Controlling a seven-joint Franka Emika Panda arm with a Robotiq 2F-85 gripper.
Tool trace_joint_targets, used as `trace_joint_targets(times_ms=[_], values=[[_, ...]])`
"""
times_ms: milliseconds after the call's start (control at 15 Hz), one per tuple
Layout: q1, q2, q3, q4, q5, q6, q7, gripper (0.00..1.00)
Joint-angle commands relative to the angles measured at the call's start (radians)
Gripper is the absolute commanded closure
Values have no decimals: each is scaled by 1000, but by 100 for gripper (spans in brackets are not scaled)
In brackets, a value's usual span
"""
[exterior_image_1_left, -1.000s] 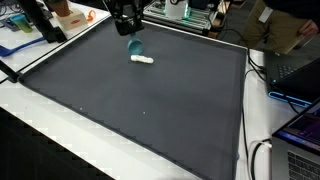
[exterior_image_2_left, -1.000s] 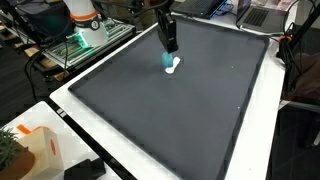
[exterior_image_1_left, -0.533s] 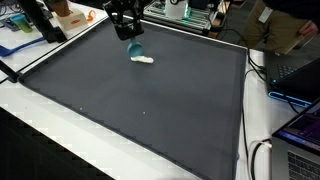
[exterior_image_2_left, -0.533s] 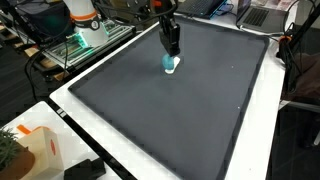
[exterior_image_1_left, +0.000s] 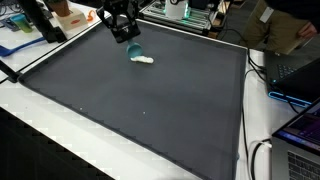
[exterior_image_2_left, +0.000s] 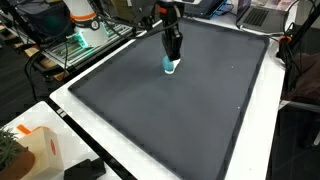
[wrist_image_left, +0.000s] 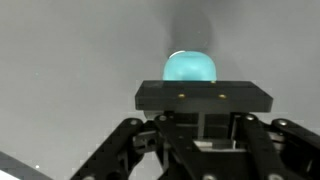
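My gripper (exterior_image_1_left: 124, 34) hangs tilted over the far part of a dark mat (exterior_image_1_left: 150, 110). A teal rounded object (exterior_image_1_left: 133, 48) sits right at its fingertips. It also shows in the other exterior view (exterior_image_2_left: 170, 66) under the gripper (exterior_image_2_left: 173, 52). In the wrist view the teal object (wrist_image_left: 190, 67) peeks out beyond a black block on the gripper that hides the fingertips. The fingers are closed on the teal object. A small white object (exterior_image_1_left: 145, 60) lies on the mat just beside the teal one.
The mat (exterior_image_2_left: 170, 110) is bordered by a white table rim (exterior_image_2_left: 150, 160). Clutter and equipment (exterior_image_1_left: 190, 12) stand behind the far edge. A laptop (exterior_image_1_left: 300, 140) and cables sit at one side. An orange-white box (exterior_image_2_left: 35, 150) lies near a corner.
The gripper has turned and tilted over the teal object, which stays almost in place. The white object still shows in both exterior views.
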Motion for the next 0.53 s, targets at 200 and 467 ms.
trace_joint_targets(times_ms=[200, 467], values=[[-15, -302, 22, -207, 54, 12, 80, 77], [57, -504, 4, -336, 282, -43, 43, 77]])
